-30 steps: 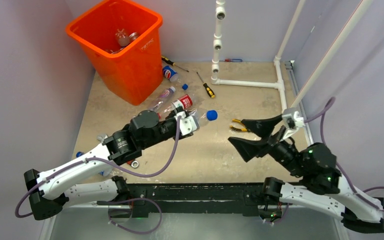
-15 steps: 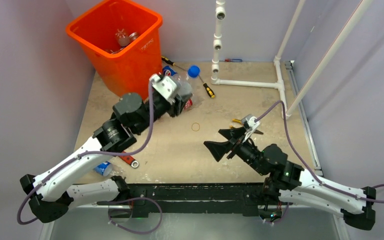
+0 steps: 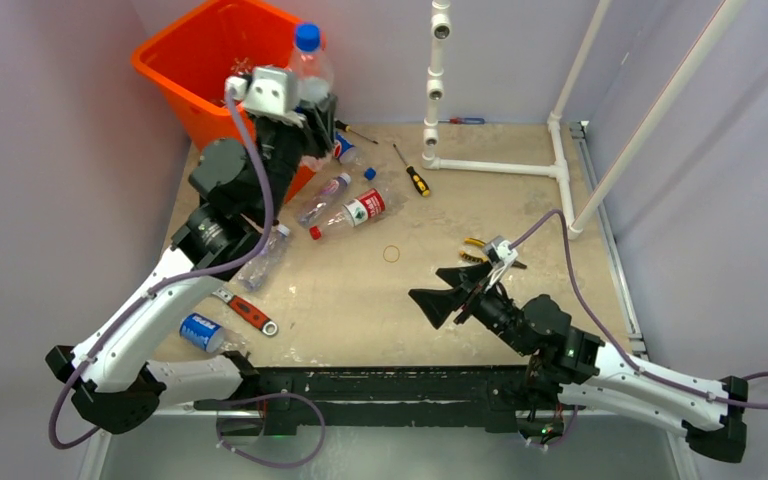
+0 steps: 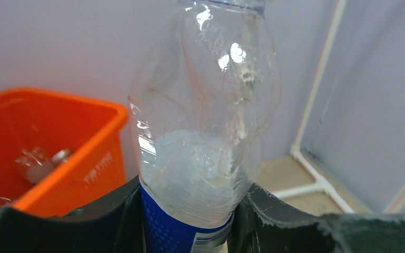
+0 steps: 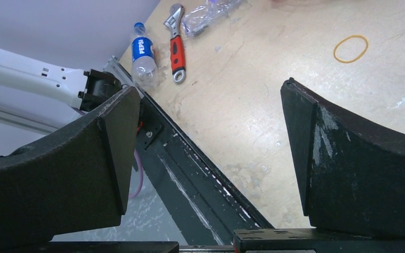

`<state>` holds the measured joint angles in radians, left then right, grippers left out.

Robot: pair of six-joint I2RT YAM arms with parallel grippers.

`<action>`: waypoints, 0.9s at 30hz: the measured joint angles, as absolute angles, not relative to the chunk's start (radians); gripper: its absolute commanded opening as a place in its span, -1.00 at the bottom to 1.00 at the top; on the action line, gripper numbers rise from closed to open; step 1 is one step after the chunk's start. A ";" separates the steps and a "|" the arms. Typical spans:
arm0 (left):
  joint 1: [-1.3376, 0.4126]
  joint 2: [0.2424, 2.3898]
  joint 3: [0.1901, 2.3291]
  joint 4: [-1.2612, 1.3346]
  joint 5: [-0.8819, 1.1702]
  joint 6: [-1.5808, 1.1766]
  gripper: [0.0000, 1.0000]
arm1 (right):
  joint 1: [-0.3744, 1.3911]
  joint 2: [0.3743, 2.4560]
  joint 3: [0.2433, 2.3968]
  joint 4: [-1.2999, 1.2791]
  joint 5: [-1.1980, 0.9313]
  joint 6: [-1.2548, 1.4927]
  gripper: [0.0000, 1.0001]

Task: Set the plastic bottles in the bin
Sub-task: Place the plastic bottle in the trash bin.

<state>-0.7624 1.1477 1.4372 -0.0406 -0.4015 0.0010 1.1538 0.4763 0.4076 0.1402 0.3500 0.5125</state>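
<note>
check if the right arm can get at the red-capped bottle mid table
Probably yes: the right gripper is open and empty, and only a rubber band lies between it and the red-capped bottle.

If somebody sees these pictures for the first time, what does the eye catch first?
The bright orange bin in the far left corner stands out first. Right by its rim, the left hand holds a clear blue-capped bottle upright. Near the front, the right hand hangs wide open and empty over the table.
</note>
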 measured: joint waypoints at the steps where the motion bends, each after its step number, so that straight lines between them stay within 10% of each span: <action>1: -0.760 1.154 1.462 -0.027 -0.427 0.012 -0.70 | 1.154 0.468 0.403 0.140 0.350 0.517 0.98; 27: -0.156 1.569 1.764 0.428 -0.315 -0.109 -0.74 | 1.154 0.533 0.409 0.152 0.281 0.572 0.97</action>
